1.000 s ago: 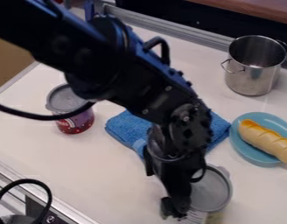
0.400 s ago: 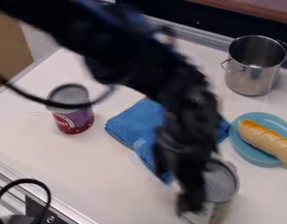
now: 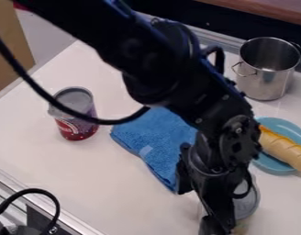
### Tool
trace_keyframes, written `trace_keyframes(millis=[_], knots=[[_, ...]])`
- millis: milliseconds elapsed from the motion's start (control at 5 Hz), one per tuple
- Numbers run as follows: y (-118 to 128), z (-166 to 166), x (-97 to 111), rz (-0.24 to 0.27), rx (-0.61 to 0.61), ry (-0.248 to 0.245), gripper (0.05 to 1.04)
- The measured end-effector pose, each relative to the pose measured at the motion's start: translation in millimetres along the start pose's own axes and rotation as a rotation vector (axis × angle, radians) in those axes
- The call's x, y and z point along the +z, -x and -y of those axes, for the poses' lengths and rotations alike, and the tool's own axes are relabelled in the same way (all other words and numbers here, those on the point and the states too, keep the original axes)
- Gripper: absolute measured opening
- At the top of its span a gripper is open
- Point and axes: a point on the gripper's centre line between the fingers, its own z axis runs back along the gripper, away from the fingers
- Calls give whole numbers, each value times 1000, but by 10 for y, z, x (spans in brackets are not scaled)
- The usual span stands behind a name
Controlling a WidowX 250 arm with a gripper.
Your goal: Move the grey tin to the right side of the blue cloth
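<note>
White table (image 3: 67,179): pale top; metal rail (image 3: 21,195) at lower left, loose black lead (image 3: 30,191) over it.
Red-and-purple tin (image 3: 78,128): upright, grey top, left of the cloth. Arm cable (image 3: 114,122) crosses its outline in view; if the cable sags low on a wide swing, it could knock this tin.
Blue cloth (image 3: 159,147): flat, right part hidden by the arm. A low sweep back across it would risk rucking it.
Arm (image 3: 159,64): in from the upper left, over the cloth's right part.
Gripper (image 3: 219,227): low at the near right, right up against the tin's outline. Open or closed on it: cannot tell. If the grip is poor or absent, a lift would leave the tin behind or tip it.
Grey tin (image 3: 246,207): partly behind the gripper, right of the cloth's near corner, seemingly clear of it. Base hidden; on table or raised, cannot tell. Job looks barely begun; a sideways nudge on gripping could topple it.
Steel pot (image 3: 266,87): upright, far right, likely out of reach of a slip.
Blue plate (image 3: 285,125): near the tin; overshoot away from camera might bump it.
Bread roll (image 3: 287,151): on the plate; a bump might roll it off.
</note>
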Motion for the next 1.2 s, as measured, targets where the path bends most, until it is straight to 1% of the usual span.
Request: trace_keyframes(millis=[200, 400, 600, 800, 1000, 1200], knots=[[-104, -48, -21, 65, 37, -2, 1000], [-208, -55, 8, 111, 118, 0, 1000], [-306, -73, 37, 133, 176, -9, 1000], [-410, -77, 48, 128, 230, -5, 1000], [-464, -69, 76, 142, 259, -14, 1000], [-512, -56, 67, 139, 272, -3, 1000]])
